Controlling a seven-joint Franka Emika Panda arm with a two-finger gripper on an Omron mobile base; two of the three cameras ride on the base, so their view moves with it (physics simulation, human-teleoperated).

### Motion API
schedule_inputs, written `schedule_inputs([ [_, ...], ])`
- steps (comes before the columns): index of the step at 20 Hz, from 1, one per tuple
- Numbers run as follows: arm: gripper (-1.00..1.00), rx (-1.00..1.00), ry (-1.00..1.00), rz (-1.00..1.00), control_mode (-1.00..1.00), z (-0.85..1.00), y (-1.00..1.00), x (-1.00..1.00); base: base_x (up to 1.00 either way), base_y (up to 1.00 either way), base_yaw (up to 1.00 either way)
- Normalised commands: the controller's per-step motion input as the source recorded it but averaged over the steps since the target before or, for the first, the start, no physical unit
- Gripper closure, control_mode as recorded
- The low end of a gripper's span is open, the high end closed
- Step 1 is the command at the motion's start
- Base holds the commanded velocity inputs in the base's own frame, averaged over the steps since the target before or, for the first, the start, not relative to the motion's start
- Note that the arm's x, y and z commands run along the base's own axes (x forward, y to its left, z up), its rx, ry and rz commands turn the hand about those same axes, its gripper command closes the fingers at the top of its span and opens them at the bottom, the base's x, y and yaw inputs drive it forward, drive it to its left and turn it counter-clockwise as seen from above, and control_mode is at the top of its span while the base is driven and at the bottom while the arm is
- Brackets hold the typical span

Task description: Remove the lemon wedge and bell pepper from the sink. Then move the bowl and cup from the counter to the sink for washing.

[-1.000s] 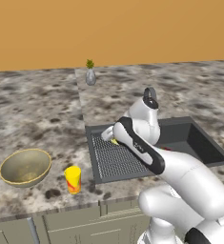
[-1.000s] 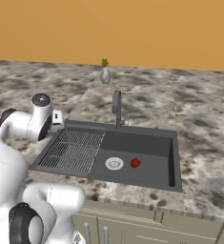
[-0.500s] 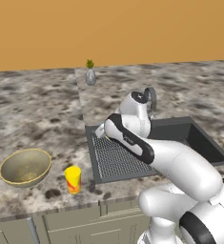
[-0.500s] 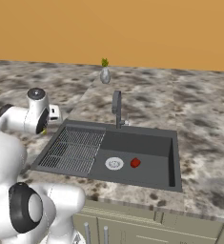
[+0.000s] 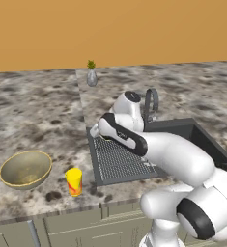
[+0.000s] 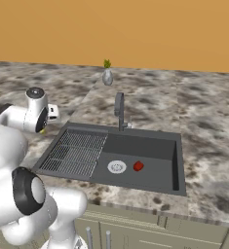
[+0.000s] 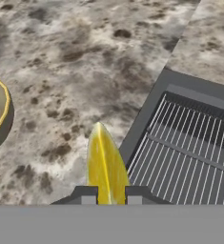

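We see the dark grey sink (image 6: 150, 146) set in the speckled counter (image 6: 208, 121), its ribbed drainboard (image 6: 76, 151) at left, the bell pepper (image 6: 138, 166) lying just beside the round drain (image 6: 117, 167), and a grey vase (image 6: 107, 76) by the orange wall (image 6: 135, 29).

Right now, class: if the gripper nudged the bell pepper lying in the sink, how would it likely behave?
The bell pepper looks small and rounded, so it would probably roll across the flat sink floor. Its smooth surface may slip between narrow fingertips. It seems light for its size.
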Motion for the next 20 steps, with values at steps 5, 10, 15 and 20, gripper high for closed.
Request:
schedule_inputs([
  [5,1.0,0.0,0.0,0.01,-1.0,-0.06,0.25,0.21,0.0,0.0,0.0],
  [10,1.0,0.0,0.0,0.02,-1.0,-0.09,0.23,0.19,0.0,0.0,0.0],
  [15,1.0,0.0,0.0,0.02,-1.0,-0.13,0.22,0.17,0.0,0.0,0.0],
  [20,1.0,0.0,0.0,0.01,-1.0,-0.15,0.18,0.12,0.0,0.0,0.0],
])
